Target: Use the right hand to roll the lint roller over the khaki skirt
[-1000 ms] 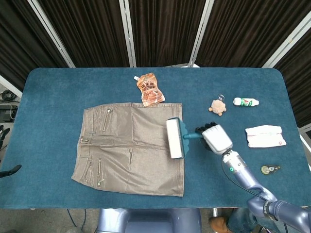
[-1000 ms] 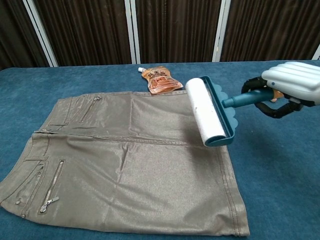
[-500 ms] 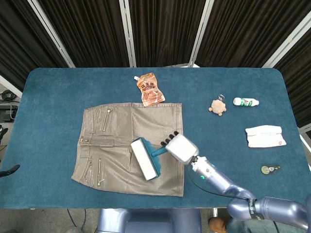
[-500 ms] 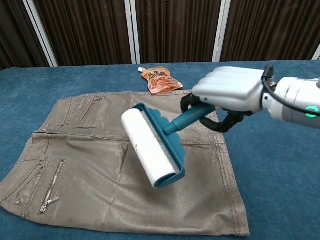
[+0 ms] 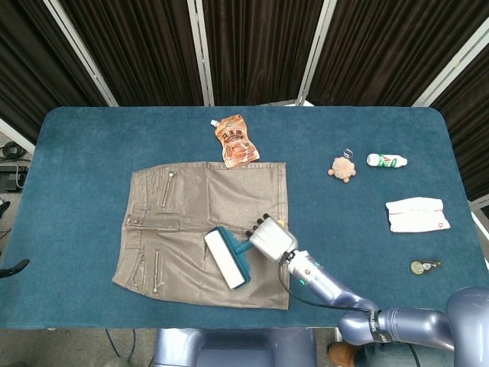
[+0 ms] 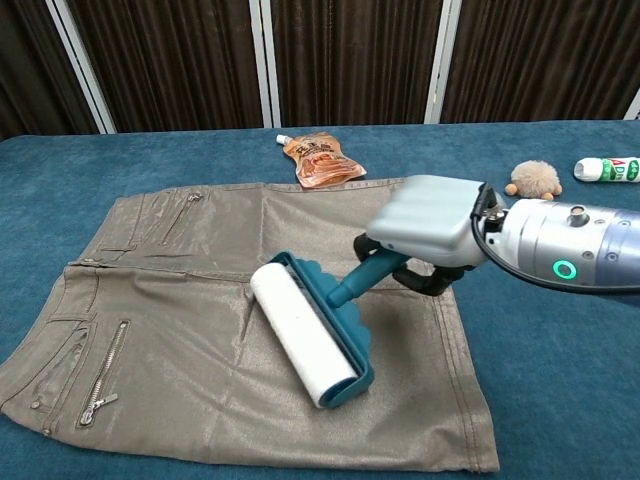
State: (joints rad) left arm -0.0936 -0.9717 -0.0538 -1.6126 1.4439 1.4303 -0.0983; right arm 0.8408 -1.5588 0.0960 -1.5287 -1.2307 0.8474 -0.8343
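Observation:
The khaki skirt (image 5: 183,206) (image 6: 180,300) lies flat on the blue table, its zippers toward the left. My right hand (image 5: 270,238) (image 6: 428,225) grips the teal handle of the lint roller (image 5: 228,258) (image 6: 308,334). The white roll rests on the skirt's lower middle, lying at a slant. The hand hovers over the skirt's right part. My left hand shows only at the head view's left edge.
An orange snack pouch (image 5: 236,141) (image 6: 320,158) lies just past the skirt's far edge. To the right sit a small plush toy (image 5: 343,167) (image 6: 534,178), a white bottle (image 5: 386,160) (image 6: 608,168), a folded white cloth (image 5: 416,215) and a small tag (image 5: 425,267).
My right hand swept the roller from the skirt's right edge leftward across the fabric and lowered it onto the skirt's lower middle. The skirt has stayed in place.

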